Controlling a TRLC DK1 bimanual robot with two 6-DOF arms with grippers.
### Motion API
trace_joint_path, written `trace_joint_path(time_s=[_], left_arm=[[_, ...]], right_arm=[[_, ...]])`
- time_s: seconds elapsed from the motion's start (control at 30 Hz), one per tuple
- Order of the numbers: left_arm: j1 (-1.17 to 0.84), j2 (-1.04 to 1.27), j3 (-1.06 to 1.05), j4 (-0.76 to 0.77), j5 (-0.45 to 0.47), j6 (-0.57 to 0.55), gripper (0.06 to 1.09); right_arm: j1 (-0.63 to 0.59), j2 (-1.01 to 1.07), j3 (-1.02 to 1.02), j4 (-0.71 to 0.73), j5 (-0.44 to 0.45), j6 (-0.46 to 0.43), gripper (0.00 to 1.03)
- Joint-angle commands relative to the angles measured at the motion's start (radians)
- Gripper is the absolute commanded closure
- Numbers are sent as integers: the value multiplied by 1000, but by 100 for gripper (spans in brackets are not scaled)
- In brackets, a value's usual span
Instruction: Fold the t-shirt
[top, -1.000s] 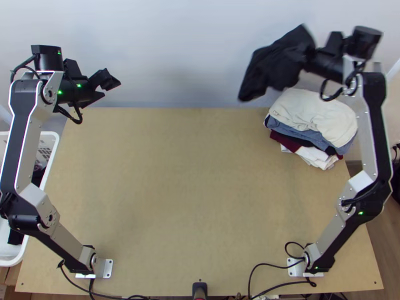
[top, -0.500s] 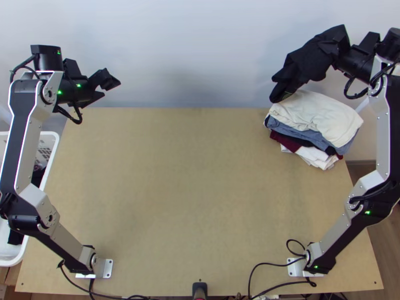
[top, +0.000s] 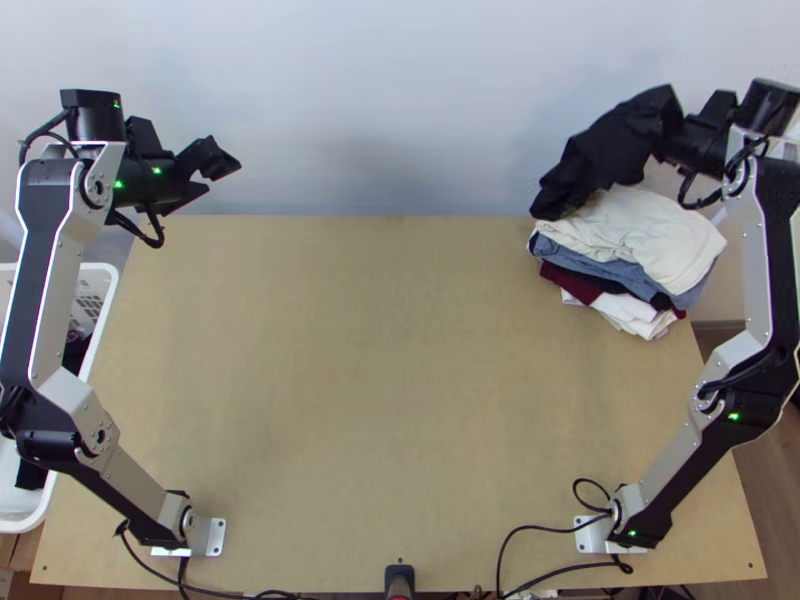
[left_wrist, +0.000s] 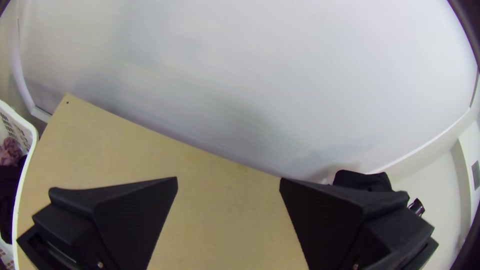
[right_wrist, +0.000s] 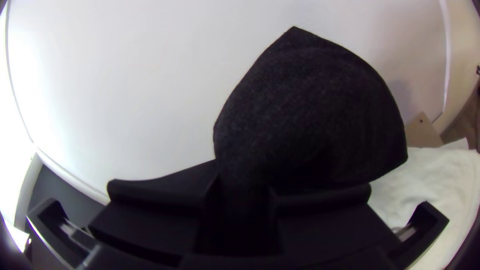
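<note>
1. Top view: the black t-shirt is up off the worktop, past its far edge near the far right corner. It droops over the far-left side of a stack of folded clothes. Its lower end overlaps the stack in this view; whether it touches, I can't tell. My left arm stands raised towards the far left corner, with the white basket beside the left edge.
2. Left wrist view: my left gripper has its fingers spread wide, nothing between them. Some dark cloth lies beyond one finger; I take it for the t-shirt.
3. Right wrist view: my right gripper has the t-shirt pinched between its fingers, the cloth fanning out past the tips in a rounded flap with one pointed corner. The cream cloth atop the stack is close by.
4. Progress: I judge the folding itself mostly done, since the shirt hangs as a compact bundle, though I can't make out its folds. What's left, I think, is laying it flat on the stack, squaring it and letting go.
</note>
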Motion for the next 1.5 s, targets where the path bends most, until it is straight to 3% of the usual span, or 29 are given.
trace_joint_path(time_s=[0.0,0.33,0.8,0.83,0.93,0.97,1.07,1.33,1.47], left_arm=[[9,-38,32,-3,-7,6,10],[12,-35,32,-3,-5,8,10],[-4,-31,34,-1,2,8,10],[-4,-29,34,-1,2,8,10],[-8,-29,32,-1,4,8,10],[-8,-29,32,-1,4,8,10],[-9,-29,32,-4,4,8,10],[-9,-34,32,-7,4,8,10],[-9,-35,34,-9,4,6,10]], right_arm=[[-30,-12,-37,-1,-6,-40,100],[-119,-44,-62,-126,1,-146,100],[-227,-152,-217,-155,56,-312,99],[-233,-158,-228,-159,63,-322,85],[-253,-175,-249,-193,83,-358,15],[-262,-181,-261,-198,98,-367,5],[-300,-199,-300,-198,133,-413,4],[-394,-238,-369,-178,351,-516,4],[-397,-322,-444,-44,420,-545,4]])
